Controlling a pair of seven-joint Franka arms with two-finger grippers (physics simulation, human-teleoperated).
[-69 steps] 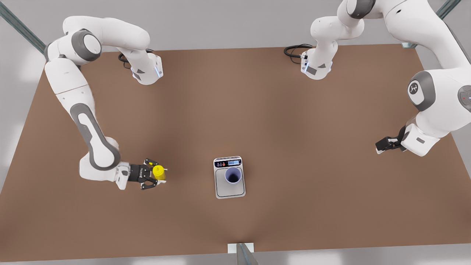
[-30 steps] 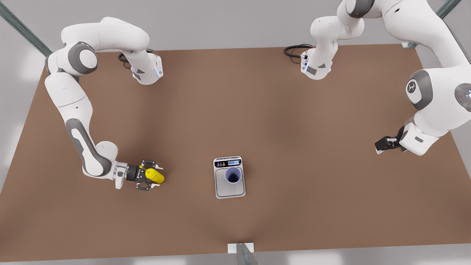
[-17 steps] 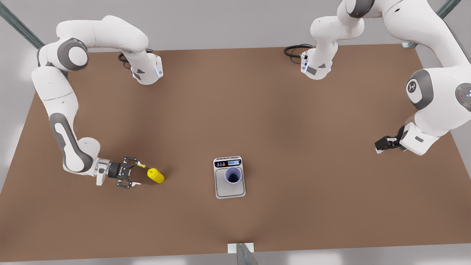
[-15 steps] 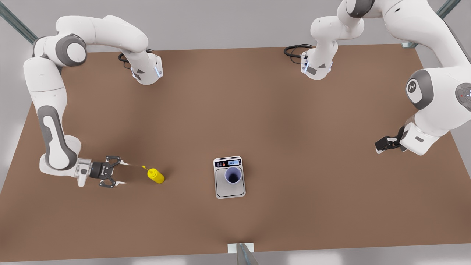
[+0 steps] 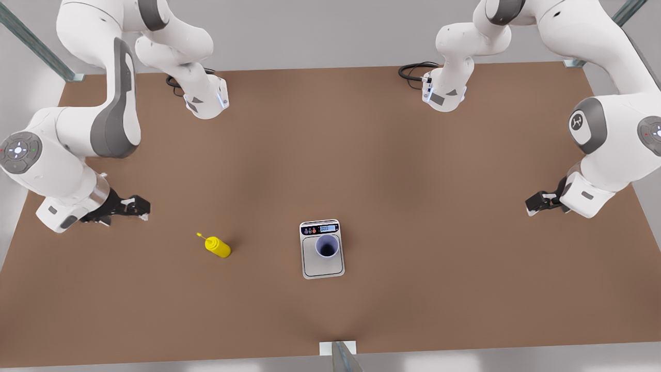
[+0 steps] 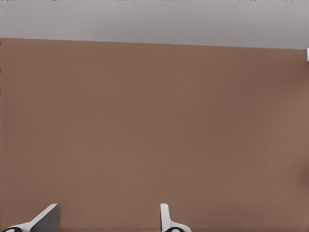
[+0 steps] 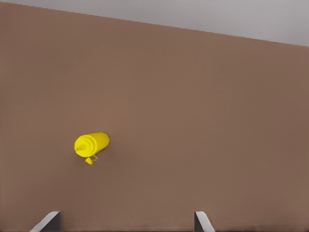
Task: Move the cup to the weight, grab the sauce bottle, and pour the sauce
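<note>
One sauce bottle (image 5: 218, 247), one cup (image 5: 327, 246), one weight (image 5: 322, 262), one table (image 5: 413, 206), two arms.

Lighting's soft and even, pretty bright, with just faint blurry shadows on the brown table (image 5: 361, 155) under the arms, no glare, nothing distorted at the edges.

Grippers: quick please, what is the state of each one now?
Right gripper: open, holding nothing, away from the small yellow plastic squeeze bottle.
Left gripper: open, holding nothing, waiting.
</note>
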